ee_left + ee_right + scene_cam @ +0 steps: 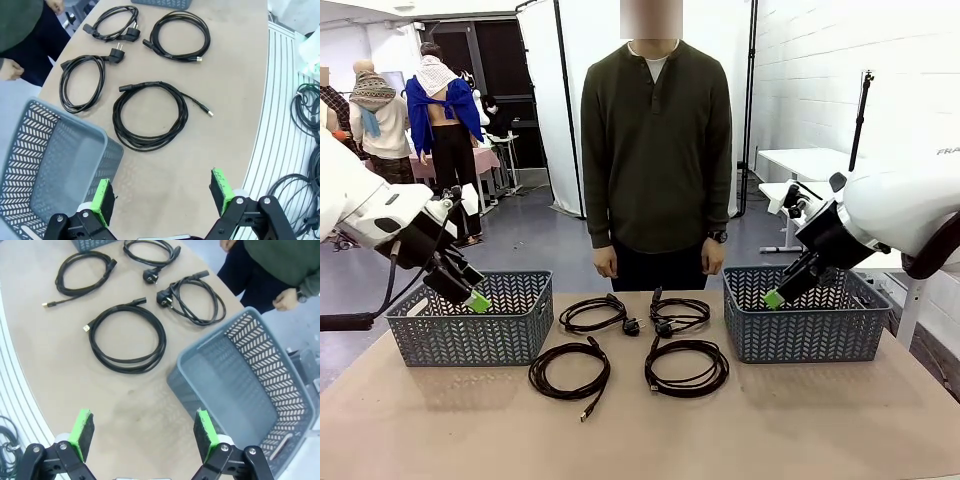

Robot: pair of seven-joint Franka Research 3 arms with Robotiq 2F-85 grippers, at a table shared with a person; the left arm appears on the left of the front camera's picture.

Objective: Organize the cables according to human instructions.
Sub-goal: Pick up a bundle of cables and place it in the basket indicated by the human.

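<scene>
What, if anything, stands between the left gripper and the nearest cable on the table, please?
Nothing visible does. The open left gripper hangs above bare table beside the basket, with the cable lying free ahead.

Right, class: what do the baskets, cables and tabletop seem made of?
Baskets: probably moulded plastic, matt grey-blue, walls pierced in a herringbone pattern. Cables: black rubbery or plastic sheath, bending in soft coils. Tabletop: matt beige, maybe laminate or board; unclear.

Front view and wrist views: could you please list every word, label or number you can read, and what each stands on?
"FRA": on the right arm's white casing, cut off by the picture's edge.
No print can be read on the cables or the baskets.
</scene>
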